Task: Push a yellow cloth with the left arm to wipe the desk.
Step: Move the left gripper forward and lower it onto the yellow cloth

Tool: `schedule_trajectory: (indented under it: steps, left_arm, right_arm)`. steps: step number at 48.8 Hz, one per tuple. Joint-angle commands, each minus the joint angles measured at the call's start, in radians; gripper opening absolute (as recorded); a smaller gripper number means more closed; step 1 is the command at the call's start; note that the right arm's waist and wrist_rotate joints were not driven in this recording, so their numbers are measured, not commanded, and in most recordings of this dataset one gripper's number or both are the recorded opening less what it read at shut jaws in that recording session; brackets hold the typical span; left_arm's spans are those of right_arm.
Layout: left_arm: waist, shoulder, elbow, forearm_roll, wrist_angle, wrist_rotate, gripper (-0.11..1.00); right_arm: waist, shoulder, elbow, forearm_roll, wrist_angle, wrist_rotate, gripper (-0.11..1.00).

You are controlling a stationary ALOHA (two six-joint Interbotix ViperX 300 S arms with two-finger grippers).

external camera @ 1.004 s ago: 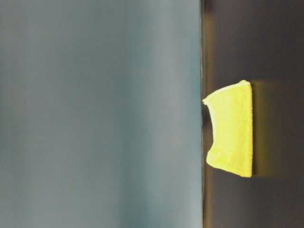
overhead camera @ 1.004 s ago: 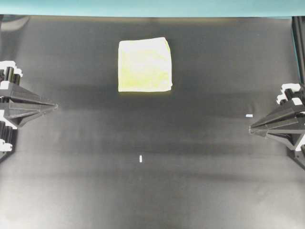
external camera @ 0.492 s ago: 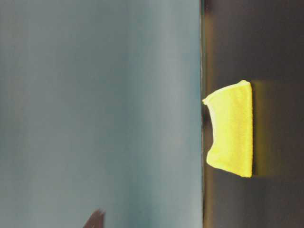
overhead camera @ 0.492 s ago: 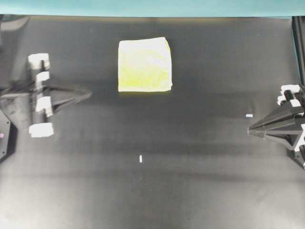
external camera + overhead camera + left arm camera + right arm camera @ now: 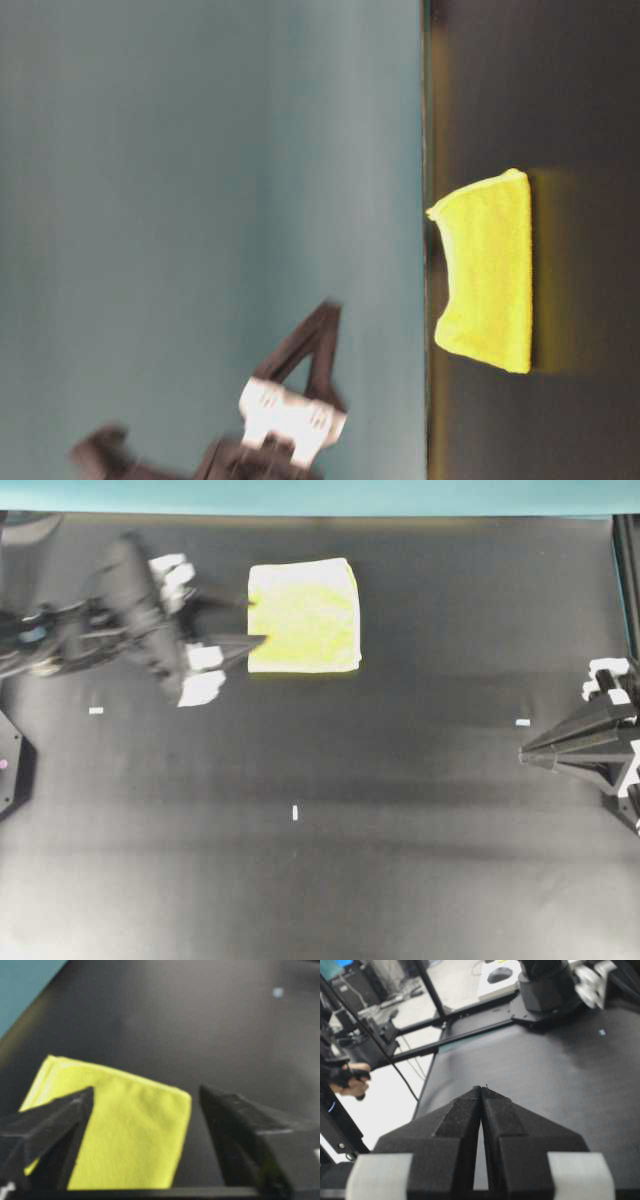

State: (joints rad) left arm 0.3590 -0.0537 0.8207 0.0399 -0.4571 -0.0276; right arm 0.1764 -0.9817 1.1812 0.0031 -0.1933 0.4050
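The yellow cloth lies folded and flat on the black desk, near the far teal border. My left gripper is open, its fingertips over the cloth's left edge. In the left wrist view the cloth shows between and below the two spread fingers of the left gripper. From table level the left arm hangs above the desk surface, apart from the cloth. My right gripper rests shut at the right edge, holding nothing; its tips meet.
Small white tape marks lie on the desk: one at the left, one in the middle, one near the right gripper. A teal border strip runs along the far edge. A black frame post stands at the right.
The left arm swung from the left edge up and right to the cloth's left side, and its jaws went from shut to open. The cloth and the right arm stayed put.
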Motion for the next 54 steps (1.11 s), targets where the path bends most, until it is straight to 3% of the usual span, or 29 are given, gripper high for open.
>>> schedule_trajectory:
  steps: [1, 19, 54]
  left_arm:
    - [0.008, 0.086, -0.086, 0.003, 0.006, -0.002, 0.87]
    - [0.091, 0.336, -0.272, 0.003, 0.127, 0.003, 0.88]
    - [0.101, 0.411, -0.250, 0.003, 0.175, 0.002, 0.88]
  right_arm:
    - [0.000, 0.005, -0.012, 0.002, -0.005, 0.000, 0.00]
    - [0.002, 0.003, -0.011, 0.002, 0.048, -0.002, 0.00]
    - [0.002, -0.028, -0.009, 0.002, 0.078, -0.002, 0.00]
